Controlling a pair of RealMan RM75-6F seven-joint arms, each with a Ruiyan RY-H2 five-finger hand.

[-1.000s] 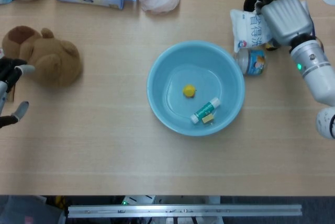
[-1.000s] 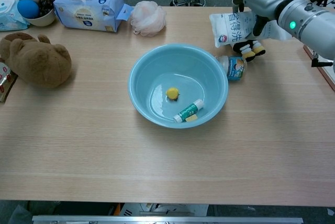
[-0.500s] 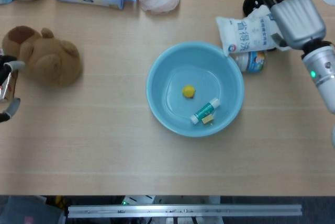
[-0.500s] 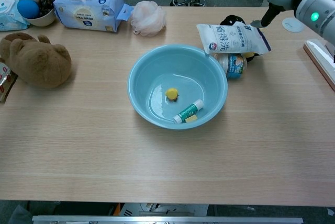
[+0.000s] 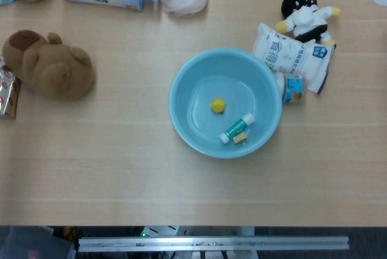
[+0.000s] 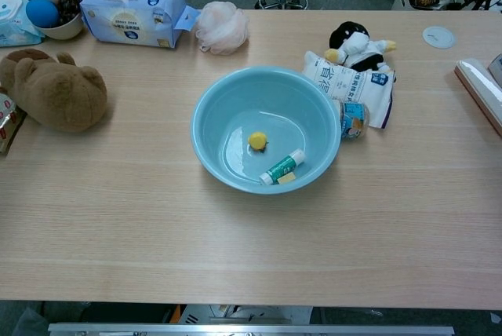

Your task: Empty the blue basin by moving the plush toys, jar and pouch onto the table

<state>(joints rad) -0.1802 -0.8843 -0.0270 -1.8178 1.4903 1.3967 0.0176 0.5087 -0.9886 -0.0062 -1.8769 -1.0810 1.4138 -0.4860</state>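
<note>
Blue Chinese characters are being shown on the white pouch (image 5: 292,57), though they cannot be read with certainty. The pouch is lying on the surface (image 5: 121,162) just right of the blue basin (image 5: 181,117), partly hidden by the jar (image 5: 292,88), whose label is too small to read. The black-and-white plush toy (image 5: 305,12) is lying just behind the pouch; the brown plush toy (image 5: 51,65) is resting well to the left. Inside the basin, a small yellow object (image 5: 217,105) and a green-and-white tube (image 5: 237,128) are being seen. A blue tissue pack (image 6: 129,12) and a pink bath puff (image 6: 221,27) are lying at the far edge. Neither hand is being shown, so their state cannot be seen.
</note>
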